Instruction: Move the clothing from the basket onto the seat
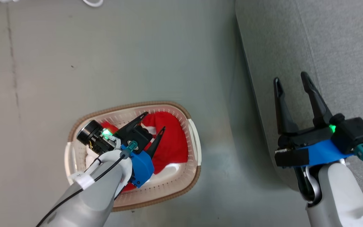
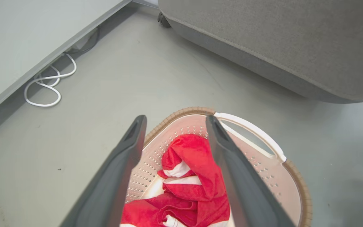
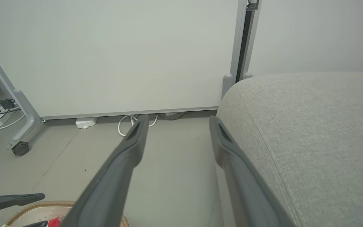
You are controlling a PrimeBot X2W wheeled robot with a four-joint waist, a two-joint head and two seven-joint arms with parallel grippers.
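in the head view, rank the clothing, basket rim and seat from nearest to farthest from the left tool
1. clothing, well beneath the open left tool
2. basket rim, ringing the clothing
3. seat, far off to the right

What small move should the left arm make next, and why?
Probably lower the left gripper straight down into the red clothing, then close. Its jaws are open and empty, it appears to hang well above the pile, and all the visible clothing lies in the basket.
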